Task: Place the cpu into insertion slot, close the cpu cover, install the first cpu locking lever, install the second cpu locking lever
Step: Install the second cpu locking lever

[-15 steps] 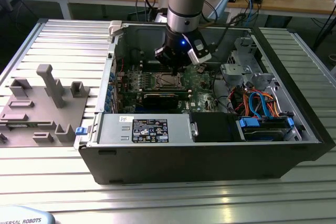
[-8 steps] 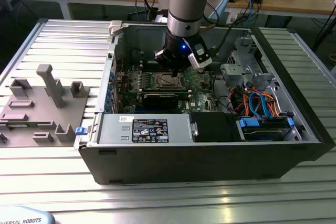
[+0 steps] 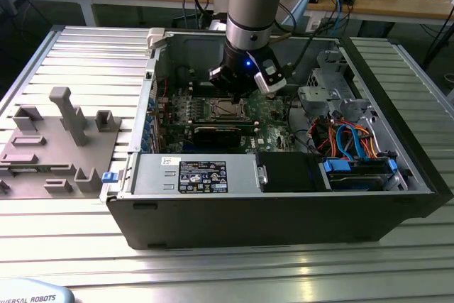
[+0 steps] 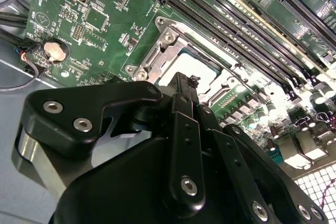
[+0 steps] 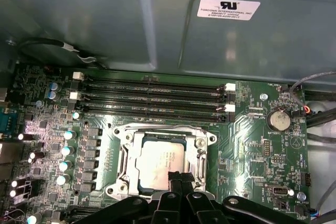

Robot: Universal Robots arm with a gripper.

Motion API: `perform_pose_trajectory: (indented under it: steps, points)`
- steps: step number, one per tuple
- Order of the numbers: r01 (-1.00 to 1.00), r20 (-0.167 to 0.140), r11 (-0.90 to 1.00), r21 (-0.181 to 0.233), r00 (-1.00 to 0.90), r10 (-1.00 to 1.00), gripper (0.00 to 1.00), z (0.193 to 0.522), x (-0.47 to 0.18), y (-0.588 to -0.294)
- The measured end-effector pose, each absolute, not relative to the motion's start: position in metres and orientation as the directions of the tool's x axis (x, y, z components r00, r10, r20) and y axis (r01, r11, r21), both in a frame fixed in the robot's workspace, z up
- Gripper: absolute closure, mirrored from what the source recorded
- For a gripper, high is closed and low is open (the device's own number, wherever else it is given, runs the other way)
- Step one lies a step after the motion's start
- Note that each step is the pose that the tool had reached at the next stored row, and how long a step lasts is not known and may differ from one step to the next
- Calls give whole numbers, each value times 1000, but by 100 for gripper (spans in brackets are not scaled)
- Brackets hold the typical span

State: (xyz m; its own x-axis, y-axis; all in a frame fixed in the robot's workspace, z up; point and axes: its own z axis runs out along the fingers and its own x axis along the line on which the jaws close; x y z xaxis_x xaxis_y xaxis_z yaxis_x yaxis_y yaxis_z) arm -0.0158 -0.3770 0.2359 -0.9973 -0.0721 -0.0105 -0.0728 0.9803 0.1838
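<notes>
The cpu [image 5: 157,158] lies flat in the insertion slot [image 3: 228,109], its dull silver top showing through the window of the cpu cover [image 5: 137,139]. The cover lies down flat around the chip, and its silver frame [image 4: 157,51] also shows in the second wrist view. My gripper [image 5: 178,176] hangs just above one edge of the chip [image 4: 202,69], with its black fingers [image 4: 181,103] pressed together and nothing between them. In the exterior view the gripper [image 3: 234,96] sits low inside the open computer case, right over the socket.
Long black memory slots [image 5: 152,98] run beside the socket, and a coin battery [image 5: 278,120] and a row of capacitors [image 5: 65,150] flank it. A power supply [image 3: 198,175], drive cables [image 3: 347,140] and the case walls [image 5: 157,24] hem the board in. A grey fixture plate [image 3: 50,147] lies outside.
</notes>
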Motion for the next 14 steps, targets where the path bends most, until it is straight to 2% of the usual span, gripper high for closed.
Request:
perform_pose_trajectory:
  steps: [14]
  points:
    - [-73, -11, 980, 184, -997, -72, 89, 236, -16, -379]
